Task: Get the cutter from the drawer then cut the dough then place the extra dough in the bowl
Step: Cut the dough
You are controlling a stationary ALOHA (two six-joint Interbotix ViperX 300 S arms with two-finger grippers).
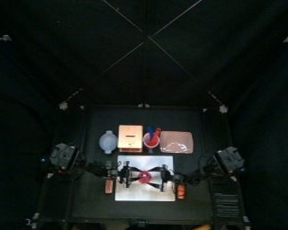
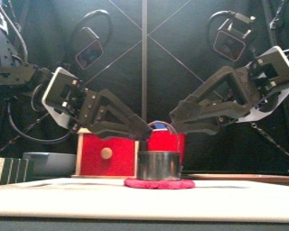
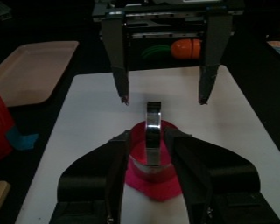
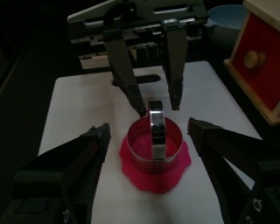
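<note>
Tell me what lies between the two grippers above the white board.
Between the left gripper and the right gripper stands the metal cutter, on the pink dough; the front view shows this.

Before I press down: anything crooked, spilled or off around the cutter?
Nothing stands out. The round metal cutter with a flat strip handle stands upright, roughly centred on the flat pink dough disc, which lies on the white cutting board. The left gripper and right gripper flank it, jaws open.
</note>
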